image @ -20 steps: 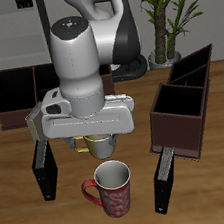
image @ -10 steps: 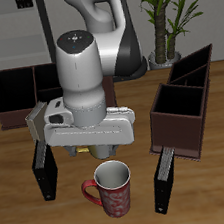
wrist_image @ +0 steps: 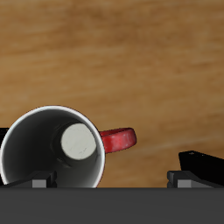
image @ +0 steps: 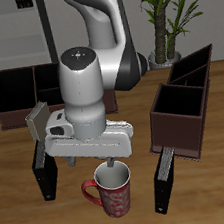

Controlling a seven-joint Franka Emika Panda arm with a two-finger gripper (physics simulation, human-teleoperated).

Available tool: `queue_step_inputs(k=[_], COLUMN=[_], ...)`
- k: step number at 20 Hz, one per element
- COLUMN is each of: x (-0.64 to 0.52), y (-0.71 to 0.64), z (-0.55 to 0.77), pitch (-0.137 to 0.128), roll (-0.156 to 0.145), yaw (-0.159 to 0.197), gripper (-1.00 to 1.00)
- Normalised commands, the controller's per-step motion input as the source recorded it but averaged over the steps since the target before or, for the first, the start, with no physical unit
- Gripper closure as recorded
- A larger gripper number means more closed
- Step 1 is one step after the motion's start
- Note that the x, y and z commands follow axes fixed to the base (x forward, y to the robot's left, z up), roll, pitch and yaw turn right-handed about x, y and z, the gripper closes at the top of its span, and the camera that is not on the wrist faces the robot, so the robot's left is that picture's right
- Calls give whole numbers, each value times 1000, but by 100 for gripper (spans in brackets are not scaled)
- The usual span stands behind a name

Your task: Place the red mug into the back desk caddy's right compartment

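The red mug [image: 114, 187] stands upright near the table's front edge, with a swirly pattern and a white inside. My gripper [image: 110, 166] hangs just above its rim, open, holding nothing. In the wrist view the mug's opening [wrist_image: 54, 149] and red handle [wrist_image: 118, 138] are close below, and my gripper [wrist_image: 107, 181] has its fingertips [wrist_image: 35, 182] spread wide. The back desk caddy [image: 8, 111] lies farther back, partly hidden by my arm. Its large square end compartment [image: 15, 89] shows black inside and empty.
A second brown caddy [image: 182, 112] stands at an angle beside my arm. Two black upright slabs flank the mug, one [image: 45, 175] on each side [image: 163, 180]; one also shows in the wrist view [wrist_image: 206, 166]. A potted plant [image: 170, 10] stands at the back.
My arm has come forward and down, bringing the gripper just over the red mug. The metallic mug with the yellow handle is now hidden behind my hand.
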Motion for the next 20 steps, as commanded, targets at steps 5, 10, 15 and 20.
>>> queue_step_inputs(k=[5,10,15,20], x=[39,31,-69,-61], y=[-81,91,142,-38], z=[-249,-411,-235,47], pitch=[13,68,44,5], roll=[-7,21,45,-6], yaw=[-1,-17,-63,-14], gripper=[-100,-100,100,100])
